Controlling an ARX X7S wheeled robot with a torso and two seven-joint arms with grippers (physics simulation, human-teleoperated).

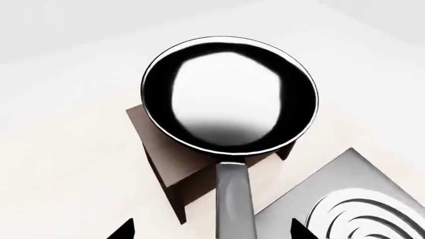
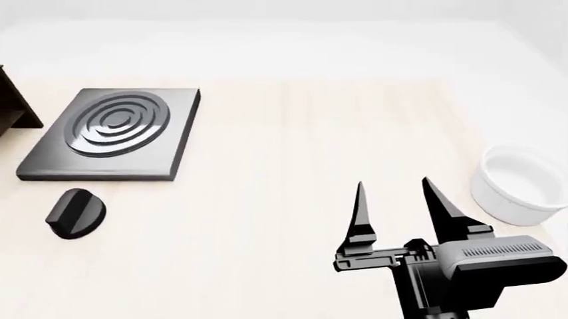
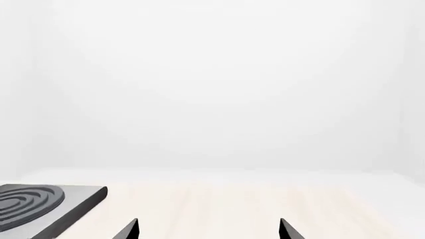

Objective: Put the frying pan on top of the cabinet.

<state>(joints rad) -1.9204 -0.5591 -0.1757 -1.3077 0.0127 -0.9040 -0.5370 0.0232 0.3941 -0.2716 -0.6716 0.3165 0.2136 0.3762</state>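
In the left wrist view the black frying pan (image 1: pixel 229 94), with its glossy inside, lies over the top of the dark brown cabinet (image 1: pixel 172 159) and covers most of it. Its grey handle (image 1: pixel 236 204) sticks out past the cabinet's edge and runs between my left gripper's (image 1: pixel 212 230) two fingertips, which stand wide apart and clear of it. The left gripper is open and empty. My right gripper (image 2: pixel 395 193) is open and empty over bare table in the head view; it also shows in the right wrist view (image 3: pixel 208 230). Only a corner of the cabinet (image 2: pixel 13 100) shows at the head view's far left; the pan is out of that view.
A grey square burner plate (image 2: pixel 111 133) with concentric rings lies right of the cabinet; it also shows in the left wrist view (image 1: pixel 352 199) and the right wrist view (image 3: pixel 40 204). A black knob (image 2: pixel 76 212) lies in front of it. A white bowl (image 2: pixel 519 186) stands at the right.
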